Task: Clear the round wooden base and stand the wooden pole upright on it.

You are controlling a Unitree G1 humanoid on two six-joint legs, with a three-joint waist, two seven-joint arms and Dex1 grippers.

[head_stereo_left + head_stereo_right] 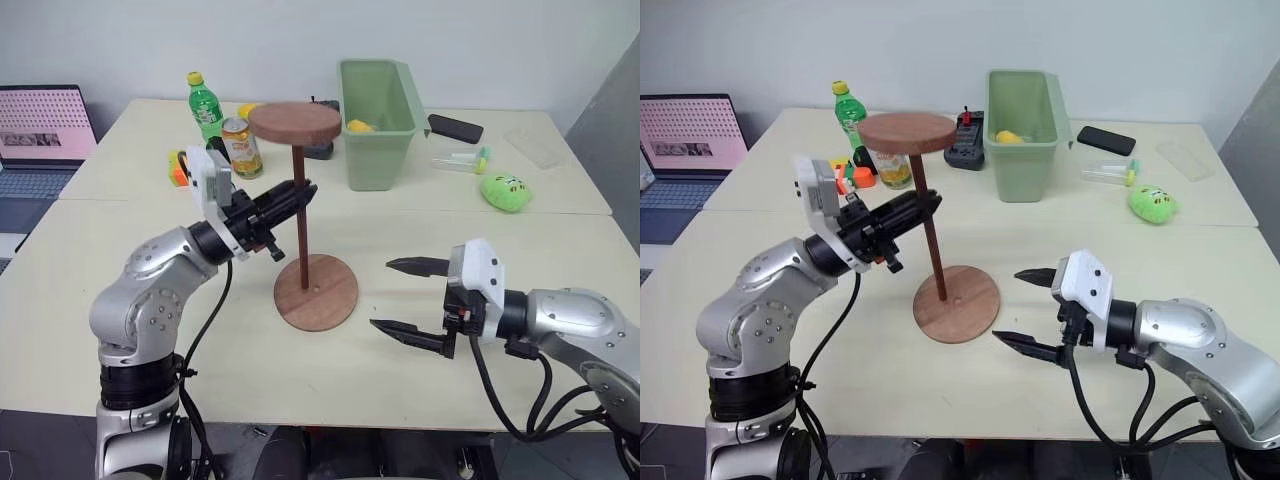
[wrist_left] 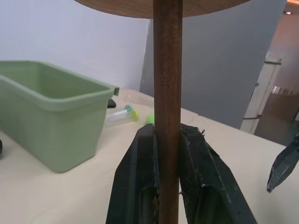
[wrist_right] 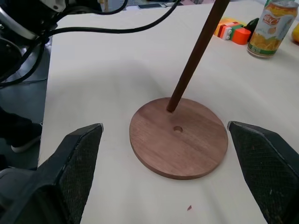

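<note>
**A:** Looks mid-placement to me. Wooden pole (image 1: 300, 215) standing near upright in the middle of the head view, flat head up top, foot resting on the round wooden base (image 1: 318, 291) — but off to the upper-left of the small centre hole (image 3: 177, 129), not in it. Clear in the right wrist view.

**B:** Yep, and gripped about halfway up by the left gripper (image 1: 296, 199), fingers (image 2: 140, 182) pinching the shaft from both sides. Probably held mid-shaft for control of the tilt while the foot gets walked toward the hole. Leaning a touch, too.

**A:** And the right gripper (image 1: 408, 296)? Just parked lower right of the base, fingers spread wide, nothing between them.

**B:** Guessing standby — either to steady the disc so it doesn't slide, or to catch the pole. Wide spread fits either. Close to the rim but not touching it.

**A:** Base already cleared, at least. Nothing on the disc but the pole's foot.

**B:** Right. Clutter all pushed to the top of the frame: green bin (image 1: 376, 121), green bottle (image 1: 205, 103), yellow can (image 1: 241, 146), phone (image 1: 455, 128), little green plush (image 1: 506, 191). Well apart from the work area, so no snagging risk.

**A:** Main risk then?

**B:** Top-heavy with that head up there. Letting go before the foot seats in the hole — likely a topple. Needs a small shift of the foot toward the centre first.
</note>
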